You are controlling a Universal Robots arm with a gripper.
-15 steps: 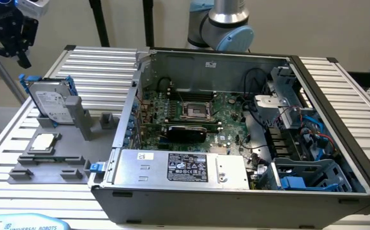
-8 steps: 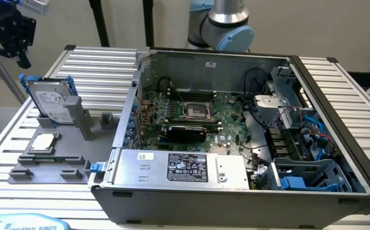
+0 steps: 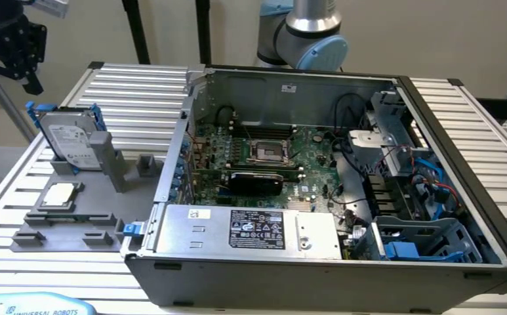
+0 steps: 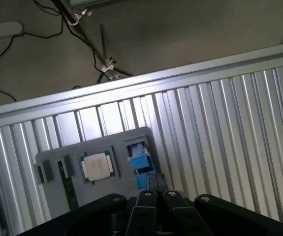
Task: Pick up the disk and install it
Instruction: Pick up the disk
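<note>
A ribbed aluminium tabletop [image 3: 130, 85] carries the whole job, with a bare floor and a stand's legs past its far edge in the wrist view. An open computer case [image 3: 323, 279] lies on its side across the middle of the tabletop, its side panel off so the circuit board [image 3: 271, 151] and bays can be reached from above. Toward the tabletop's edge on the exterior view's left sits a grey holder [image 3: 104, 197] [image 4: 107, 142] with moulded slots, each shaped to present one part. The disk [image 3: 67, 141] [image 4: 142, 164] stands on edge in one of these slots, leaning a little and braced by a grey post, probably so that its blue frame offers two free faces to a grasp from above. A square chip [image 3: 58, 195] [image 4: 97, 167] lies flat in its own recess just beside it. The end effector [image 3: 12, 46] [image 4: 157, 194] hangs above the holder's end of the tabletop, well clear of the disk, with its fingers drawn together and nothing between them; the wrist view takes in the blue frame along with the floor past the tabletop's edge. The disk therefore has not been lifted. At the case's end nearest the exterior camera a blue-lined cage [image 3: 420, 239] looks empty, and it is likely the bay meant to receive the disk.
</note>
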